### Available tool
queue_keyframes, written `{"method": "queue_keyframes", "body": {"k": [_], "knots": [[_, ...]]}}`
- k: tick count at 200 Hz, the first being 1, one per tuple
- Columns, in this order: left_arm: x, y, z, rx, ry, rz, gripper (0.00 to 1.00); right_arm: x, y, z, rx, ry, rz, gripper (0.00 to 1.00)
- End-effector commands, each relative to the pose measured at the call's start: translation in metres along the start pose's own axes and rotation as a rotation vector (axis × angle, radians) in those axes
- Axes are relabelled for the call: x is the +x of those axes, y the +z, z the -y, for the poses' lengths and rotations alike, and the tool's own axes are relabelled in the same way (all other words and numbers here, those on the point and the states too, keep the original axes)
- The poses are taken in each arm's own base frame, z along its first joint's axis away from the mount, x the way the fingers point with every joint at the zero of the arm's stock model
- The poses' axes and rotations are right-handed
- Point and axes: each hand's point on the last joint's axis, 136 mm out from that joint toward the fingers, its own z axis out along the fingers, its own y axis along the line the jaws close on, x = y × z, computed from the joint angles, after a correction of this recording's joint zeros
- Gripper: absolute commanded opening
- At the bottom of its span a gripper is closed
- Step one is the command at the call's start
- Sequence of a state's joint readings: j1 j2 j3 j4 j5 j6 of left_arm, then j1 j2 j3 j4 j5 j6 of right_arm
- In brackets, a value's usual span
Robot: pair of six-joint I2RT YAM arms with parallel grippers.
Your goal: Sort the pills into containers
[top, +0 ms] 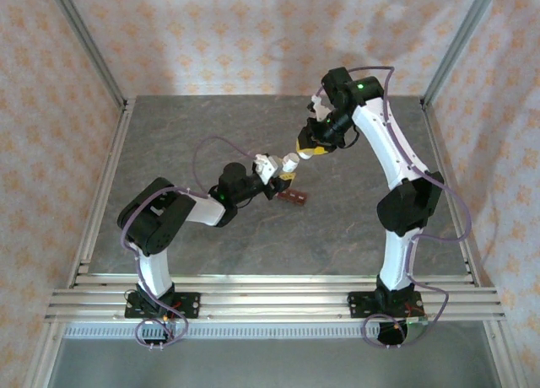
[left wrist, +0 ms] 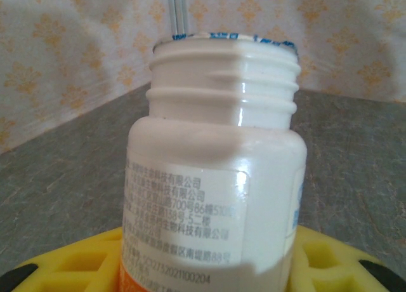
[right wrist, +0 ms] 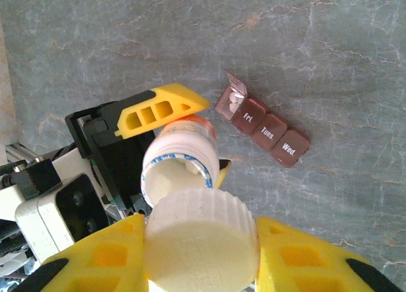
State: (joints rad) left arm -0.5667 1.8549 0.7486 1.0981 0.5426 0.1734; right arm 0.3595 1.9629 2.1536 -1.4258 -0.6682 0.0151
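A white pill bottle (left wrist: 216, 178) is held uncapped above the table, my left gripper (left wrist: 209, 276) shut on its lower body between yellow fingers (left wrist: 63, 266). From above, the left gripper (top: 283, 169) holds the bottle (top: 290, 161) mid-table. My right gripper (right wrist: 202, 238) is shut on the ribbed white cap (right wrist: 202, 247), just above the bottle's open mouth (right wrist: 174, 174); from above that gripper (top: 310, 149) hangs close over the bottle. The containers (right wrist: 266, 127), a reddish-brown strip, lie on the table to the right; the end compartment's lid is up, with white pills (right wrist: 235, 103) inside. The containers (top: 293, 198) sit just in front of the left gripper.
The grey stone-patterned table (top: 354, 228) is ringed by aluminium rails (top: 270, 291) at the front and patterned walls on the other sides. The left gripper's yellow finger (right wrist: 162, 108) and black body lie between the bottle and the table's left part.
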Motion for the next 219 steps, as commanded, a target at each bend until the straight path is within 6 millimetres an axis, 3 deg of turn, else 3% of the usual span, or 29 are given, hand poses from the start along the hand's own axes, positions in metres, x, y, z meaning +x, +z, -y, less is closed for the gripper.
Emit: {"method": "queue_keyframes", "body": {"k": [1,123,219], "knots": [[-0.004,0.000,0.007,0.020,0.046,0.027,0.00,0.008,0.002,-0.006,-0.020,-0.028,-0.036,0.31],[-0.012,-0.001,0.017,0.042,0.073,0.030,0.00,0.018,0.034,-0.001,0.000,-0.025,-0.113,0.30],[-0.013,-0.002,0.022,0.055,0.084,0.023,0.00,0.023,0.045,-0.006,-0.013,-0.030,-0.137,0.27]]}}
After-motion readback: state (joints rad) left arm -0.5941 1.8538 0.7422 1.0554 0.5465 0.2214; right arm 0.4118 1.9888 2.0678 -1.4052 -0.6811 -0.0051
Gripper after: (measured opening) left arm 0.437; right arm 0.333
